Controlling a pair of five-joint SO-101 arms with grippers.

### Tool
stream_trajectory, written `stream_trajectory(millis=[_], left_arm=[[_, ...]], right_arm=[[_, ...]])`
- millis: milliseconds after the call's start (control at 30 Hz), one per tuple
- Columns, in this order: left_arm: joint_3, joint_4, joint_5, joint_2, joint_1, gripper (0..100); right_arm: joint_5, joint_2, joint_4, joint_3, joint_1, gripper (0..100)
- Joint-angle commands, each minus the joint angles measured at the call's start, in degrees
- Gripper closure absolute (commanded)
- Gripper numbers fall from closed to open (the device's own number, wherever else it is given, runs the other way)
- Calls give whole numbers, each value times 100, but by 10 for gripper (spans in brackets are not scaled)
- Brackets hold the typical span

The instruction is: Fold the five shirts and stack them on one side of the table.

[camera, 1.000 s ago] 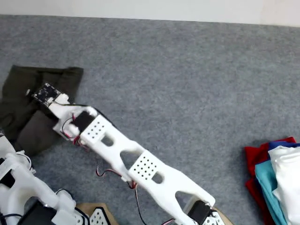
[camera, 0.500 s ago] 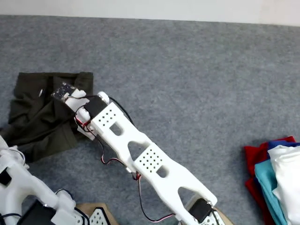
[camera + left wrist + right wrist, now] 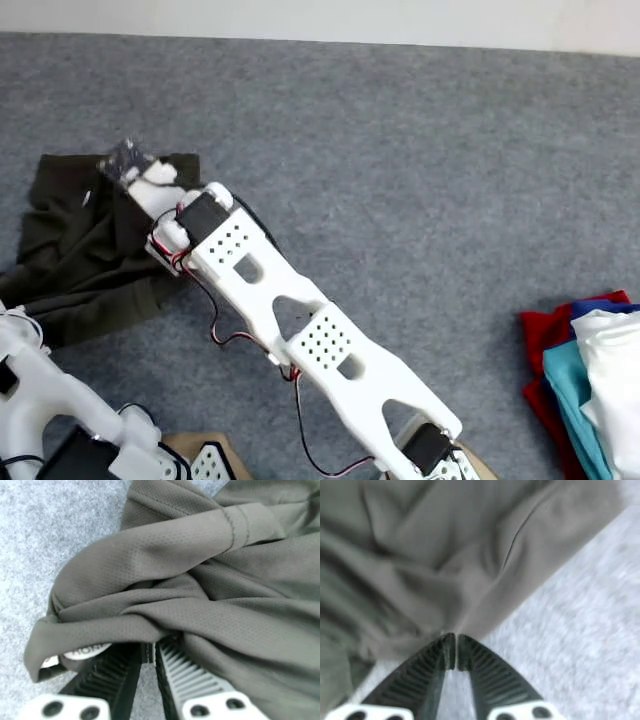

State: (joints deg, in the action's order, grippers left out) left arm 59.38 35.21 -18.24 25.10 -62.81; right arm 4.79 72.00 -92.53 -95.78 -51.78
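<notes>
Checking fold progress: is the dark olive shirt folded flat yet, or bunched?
Bunched, not folded: the dark olive shirt lies in loose, twisted creases on the table, with a gathered fold pinched in the left end effector.

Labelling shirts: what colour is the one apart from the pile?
Dark olive shirt; left wrist view shows it best.

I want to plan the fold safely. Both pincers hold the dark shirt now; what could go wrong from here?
1. The right pincer seems to grip only a thin edge of the dark shirt, so the cloth may slip out when pulled.
2. Near the left pincer the cloth is bunched and twisted; a fold made now would probably come out creased.
</notes>
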Motion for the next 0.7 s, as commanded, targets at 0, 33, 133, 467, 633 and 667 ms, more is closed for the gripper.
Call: stream_trajectory(millis=[0, 33, 133, 467, 633, 667], left_arm=[[-268, -88, 79, 4, -242, 989], [-259, -88, 79, 4, -268, 989], [-224, -88, 79, 4, -268, 989], [330, -686, 70, 4, -224, 989], [391, -738, 70, 4, -242, 989], [391, -738, 70, 4, -242, 989]], right_arm=[[-149, -453, 541, -382, 101, 796], [-149, -391, 752, -321, 84, 756], [-158, -13, 1578, 13, 66, 721], [-141, 822, 3582, 127, 75, 721], [-123, 866, 3556, 136, 321, 721], [-123, 866, 3503, 180, 409, 721]])
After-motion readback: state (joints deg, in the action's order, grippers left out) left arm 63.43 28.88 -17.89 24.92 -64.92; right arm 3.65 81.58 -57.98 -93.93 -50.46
